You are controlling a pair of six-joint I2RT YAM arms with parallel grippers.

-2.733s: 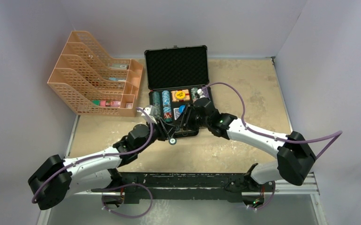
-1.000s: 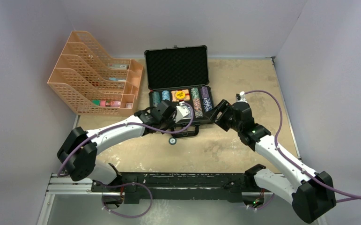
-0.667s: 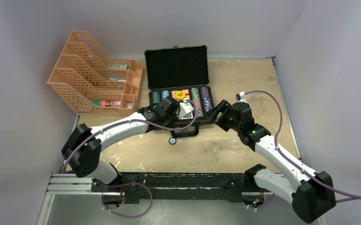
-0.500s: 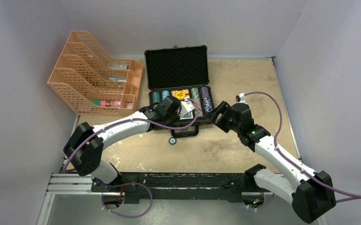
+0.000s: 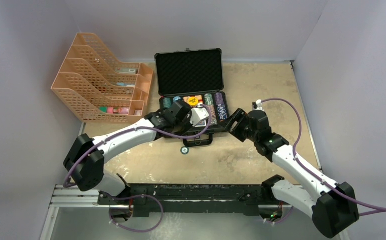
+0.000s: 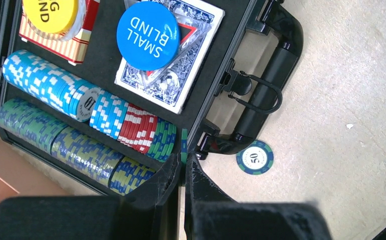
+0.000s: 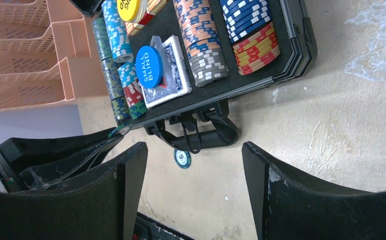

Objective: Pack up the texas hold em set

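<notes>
Orange mesh organiser (image 5: 100, 82) at upper left of the top view, just beside the black case (image 5: 188, 72). Case lies upper centre on the table (image 5: 261, 90). Its long axis runs left–right, the lid stands upright on the far side, and the handle (image 6: 277, 70) faces the bottom of the frame.

Left gripper (image 6: 183, 167) clenched on a green chip (image 6: 183, 146), held edge-on at the tray's front rim. From above, its wrist hides part of the chip rows (image 6: 55, 92).

Right gripper (image 7: 195, 150) released, fingers spread, at the case's lower-right corner.

Loose chip (image 6: 255, 157) marked "50" lies on the table by the handle. Blue disc (image 6: 148, 28) reads "SMALL BLIND" and rests on the card deck (image 6: 180, 85). One chip in the rows shows "10".
</notes>
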